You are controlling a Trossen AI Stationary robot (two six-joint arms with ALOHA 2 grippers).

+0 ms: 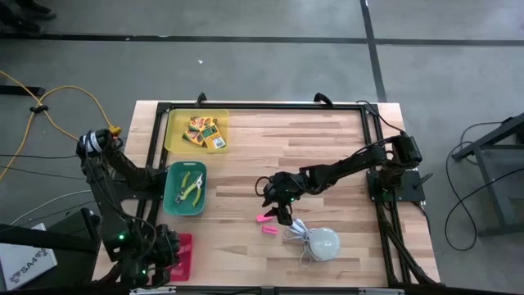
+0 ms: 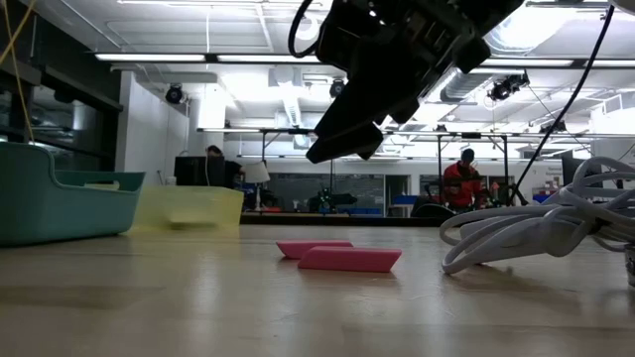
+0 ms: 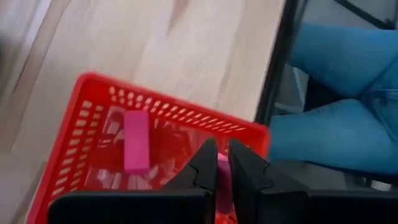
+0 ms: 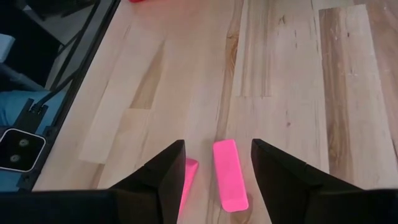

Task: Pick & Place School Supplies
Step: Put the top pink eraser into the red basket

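Two pink erasers [image 1: 266, 224] lie flat on the wooden table. My right gripper [image 4: 217, 165] hangs open a little above them, one eraser [image 4: 229, 175] showing between its fingers and the other [image 4: 187, 177] half hidden behind one finger. My left gripper [image 3: 222, 152] is shut over the red basket [image 1: 183, 256] at the table's near left corner, with a pink eraser in its narrow gap. Another pink eraser [image 3: 137, 140] lies on the basket's floor. The yellow-and-green boxes [image 1: 205, 131] rest in a yellow tray, and the green-handled pliers [image 1: 191, 187] in a teal bin. My left gripper pinches a pink eraser [image 3: 222, 182] between its two fingers, which slant down over the red basket. Only a thin pink strip shows in the gap; the fingers hide the rest. The eraser is held clear above the basket's floor.
A white dome [image 1: 323, 242] with a coiled white cord [image 2: 536, 230] sits just right of the erasers. The teal bin [image 2: 60, 203] and yellow tray [image 2: 189, 208] stand along the left side. A person's legs in blue trousers [image 3: 339, 106] are beside the table edge near the basket.
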